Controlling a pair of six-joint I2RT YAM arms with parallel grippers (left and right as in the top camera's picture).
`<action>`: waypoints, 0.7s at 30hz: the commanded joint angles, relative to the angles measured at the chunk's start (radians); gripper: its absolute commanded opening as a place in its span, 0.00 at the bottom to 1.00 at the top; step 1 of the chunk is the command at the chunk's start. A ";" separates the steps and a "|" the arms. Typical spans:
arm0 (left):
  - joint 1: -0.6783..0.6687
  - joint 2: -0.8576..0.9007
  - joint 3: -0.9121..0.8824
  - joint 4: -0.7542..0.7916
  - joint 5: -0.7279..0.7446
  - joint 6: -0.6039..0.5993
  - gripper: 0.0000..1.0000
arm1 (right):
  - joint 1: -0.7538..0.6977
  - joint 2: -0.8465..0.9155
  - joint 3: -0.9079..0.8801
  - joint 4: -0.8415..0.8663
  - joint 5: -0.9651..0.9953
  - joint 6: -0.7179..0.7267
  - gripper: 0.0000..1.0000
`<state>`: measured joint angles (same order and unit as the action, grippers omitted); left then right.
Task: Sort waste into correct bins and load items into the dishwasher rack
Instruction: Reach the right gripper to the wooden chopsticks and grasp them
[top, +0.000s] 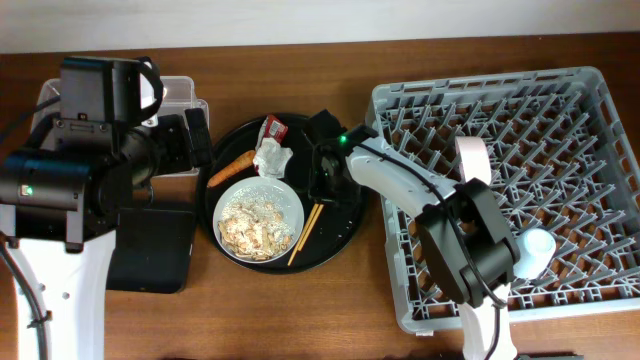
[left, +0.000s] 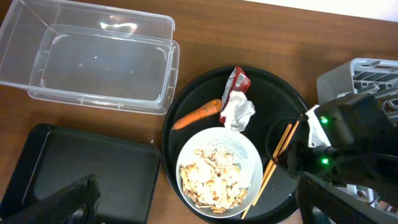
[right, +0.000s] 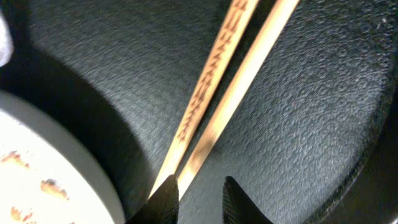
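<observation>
The right gripper (right: 200, 200) is held low over the round black tray (top: 342, 225), at about 3 o'clock on its pebbled surface. Its two dark fingertips are seen apart, with bare tray between them and nothing clamped. The wooden chopsticks (right: 217, 106) are laid side by side on a slant, and one is stamped with a dark zigzag pattern. Their lower ends are met by the fingertip at 7 o'clock in the wrist view, outside the gap. From overhead they are found at 5 o'clock on the tray, just beside the round white plate (top: 285, 197). The plate is set at 7 o'clock and is heaped with pale, flaky rice-like scraps (top: 258, 225).

A tapered orange carrot piece (top: 230, 168) is lying inside the tray's rim at 10 o'clock. The crumpled white tissue (top: 272, 158) is placed at 11 o'clock, touching the plate's edge, and the glossy red wrapper (top: 274, 127) at 12 o'clock.

The left gripper (top: 198, 135) is held high above the clear box (left: 93, 62), its fingers spread wide and nothing held. The box, glossy and round-cornered, is seen at 10 o'clock from the round tray on the brown wooden table (top: 300, 60). The shallow black tray (left: 87, 168) is seen at 8 o'clock.

The grey pegged rack (top: 580, 120) is stood at 3 o'clock. A pale blue cup (top: 537, 250) is lodged among its pegs, partly hidden by the arm, and a curved white bowl (top: 472, 158) is stood on edge there
</observation>
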<state>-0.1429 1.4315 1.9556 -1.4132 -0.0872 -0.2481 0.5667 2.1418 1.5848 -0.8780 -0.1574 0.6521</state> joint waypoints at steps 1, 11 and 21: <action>0.000 0.000 0.002 0.001 -0.014 -0.009 0.99 | 0.003 0.044 -0.005 0.002 0.023 0.037 0.24; 0.000 0.000 0.002 0.001 -0.015 -0.010 0.99 | -0.039 0.004 -0.003 -0.040 0.038 0.037 0.13; 0.000 0.000 0.002 -0.002 -0.014 -0.009 0.99 | -0.029 -0.075 0.020 0.017 -0.015 0.008 0.34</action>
<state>-0.1429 1.4315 1.9556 -1.4139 -0.0872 -0.2481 0.5316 2.1315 1.5860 -0.8688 -0.1635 0.6678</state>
